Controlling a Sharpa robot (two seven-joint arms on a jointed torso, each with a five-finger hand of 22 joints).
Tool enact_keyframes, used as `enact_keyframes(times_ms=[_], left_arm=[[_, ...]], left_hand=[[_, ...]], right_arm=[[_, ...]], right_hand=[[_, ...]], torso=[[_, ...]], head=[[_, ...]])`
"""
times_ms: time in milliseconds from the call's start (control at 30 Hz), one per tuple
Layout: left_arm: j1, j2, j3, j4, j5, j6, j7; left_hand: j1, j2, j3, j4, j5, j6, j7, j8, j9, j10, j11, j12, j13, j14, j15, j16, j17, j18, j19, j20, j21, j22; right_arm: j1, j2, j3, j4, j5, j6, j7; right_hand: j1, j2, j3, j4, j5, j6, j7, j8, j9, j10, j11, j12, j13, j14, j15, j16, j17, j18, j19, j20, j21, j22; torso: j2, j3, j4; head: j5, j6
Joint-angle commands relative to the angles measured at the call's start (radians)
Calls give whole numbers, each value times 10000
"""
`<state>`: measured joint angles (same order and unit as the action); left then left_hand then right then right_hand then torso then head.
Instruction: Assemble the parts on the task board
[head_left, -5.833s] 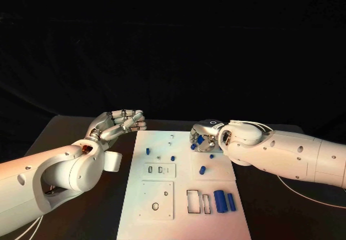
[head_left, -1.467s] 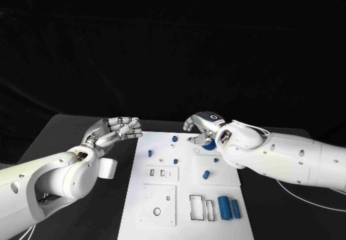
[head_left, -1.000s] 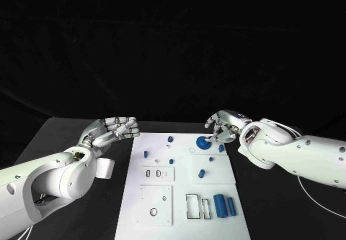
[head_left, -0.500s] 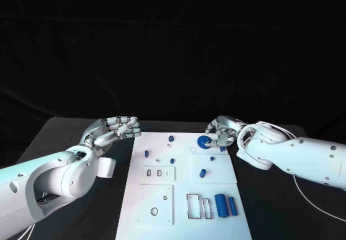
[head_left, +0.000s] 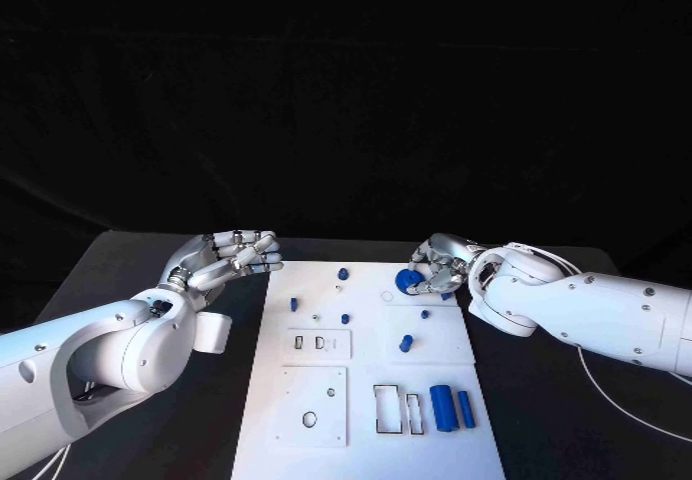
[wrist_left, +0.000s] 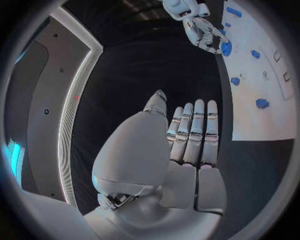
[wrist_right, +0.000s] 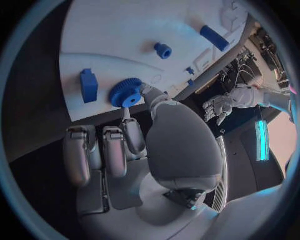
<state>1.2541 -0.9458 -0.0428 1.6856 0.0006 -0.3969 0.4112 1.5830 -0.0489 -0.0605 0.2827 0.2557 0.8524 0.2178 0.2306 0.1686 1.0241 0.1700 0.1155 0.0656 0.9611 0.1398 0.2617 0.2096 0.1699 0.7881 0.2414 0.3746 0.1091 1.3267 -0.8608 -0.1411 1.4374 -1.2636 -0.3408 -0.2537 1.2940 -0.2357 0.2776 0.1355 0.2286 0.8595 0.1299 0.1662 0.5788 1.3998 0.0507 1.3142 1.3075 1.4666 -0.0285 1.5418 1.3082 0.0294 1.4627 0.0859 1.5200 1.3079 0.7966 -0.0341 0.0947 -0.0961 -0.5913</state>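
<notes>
My right hand (head_left: 438, 266) pinches a blue gear (head_left: 410, 282) between thumb and fingertips on the far right part of the white task board (head_left: 368, 440). The right wrist view shows the gear (wrist_right: 127, 93) at the fingertips (wrist_right: 145, 90), on the board, beside a blue block (wrist_right: 89, 85). My left hand (head_left: 231, 254) hovers off the board's far left corner, holding nothing, its fingers (wrist_left: 194, 131) side by side and the thumb apart. Small blue parts (head_left: 345, 319) lie across the board's far half. Two blue cylinders (head_left: 443, 407) lie at the near right.
Rectangular slots (head_left: 389, 408) sit beside the cylinders, and a square plate with holes (head_left: 316, 402) lies at the board's near left. A small ring mark (head_left: 387, 296) shows on the board just left of the gear. Black table (head_left: 144, 260) surrounds the board.
Since the earliest frame my right hand has set a small blue part down at the board's far middle and come back to the gear. Over the last second it has only turned slightly. The left hand has stayed put.
</notes>
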Motion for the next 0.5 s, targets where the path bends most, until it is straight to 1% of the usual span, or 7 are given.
enact_keyframes(times_ms=[33,167,300,467,500], left_arm=[[9,1,8,36,-37,195,45],[9,-4,8,34,-37,197,42],[9,-5,8,33,-37,201,40],[10,-6,8,32,-37,206,35],[10,-7,8,31,-37,207,34]], left_hand=[[-88,-18,-63,-20,-63,-63,-27,40,10,26,66,-34,15,-57,5,-49,10,109,-4,67,-33,-9],[-88,-18,-63,-20,-63,-63,-27,40,10,26,66,-34,15,-57,5,-49,10,109,-4,67,-33,-9],[-88,-11,-70,-23,-81,-72,-24,45,18,26,70,-53,17,-66,9,-58,20,110,-5,71,-43,-19],[-88,-11,-70,-23,-81,-72,-24,45,18,26,70,-53,17,-66,9,-58,20,110,-5,71,-43,-19],[-88,-11,-70,-23,-81,-72,-24,45,18,26,70,-53,17,-66,9,-58,20,110,-5,71,-43,-19]], right_arm=[[-18,38,-3,-68,16,232,-80],[-24,58,-3,-123,36,234,-91],[-26,74,-3,-170,53,259,-101],[-28,91,-3,-240,62,271,-116],[-29,93,-3,-254,62,268,-116]], right_hand=[[154,15,30,93,85,-17,25,46,19,81,-14,69,67,885,97,56,1878,-106,602,48,69,1968],[177,40,96,127,153,5,26,52,34,98,-13,130,125,889,99,64,1899,-111,613,52,81,1988],[190,75,188,167,207,48,24,66,51,155,-15,244,236,895,100,75,1931,-121,638,54,105,2026],[263,144,522,216,280,209,9,107,83,258,-31,450,435,904,90,94,1980,-140,686,49,152,2102],[306,167,689,214,287,276,3,116,86,306,-37,533,517,907,85,100,1998,-146,703,44,168,2127]], torso=[[-10,-2,-1],[-11,4,0],[-11,1,-3],[-9,5,0],[-9,5,0]], head=[[10,-14],[11,-25],[10,-27],[19,-46],[18,-47]])
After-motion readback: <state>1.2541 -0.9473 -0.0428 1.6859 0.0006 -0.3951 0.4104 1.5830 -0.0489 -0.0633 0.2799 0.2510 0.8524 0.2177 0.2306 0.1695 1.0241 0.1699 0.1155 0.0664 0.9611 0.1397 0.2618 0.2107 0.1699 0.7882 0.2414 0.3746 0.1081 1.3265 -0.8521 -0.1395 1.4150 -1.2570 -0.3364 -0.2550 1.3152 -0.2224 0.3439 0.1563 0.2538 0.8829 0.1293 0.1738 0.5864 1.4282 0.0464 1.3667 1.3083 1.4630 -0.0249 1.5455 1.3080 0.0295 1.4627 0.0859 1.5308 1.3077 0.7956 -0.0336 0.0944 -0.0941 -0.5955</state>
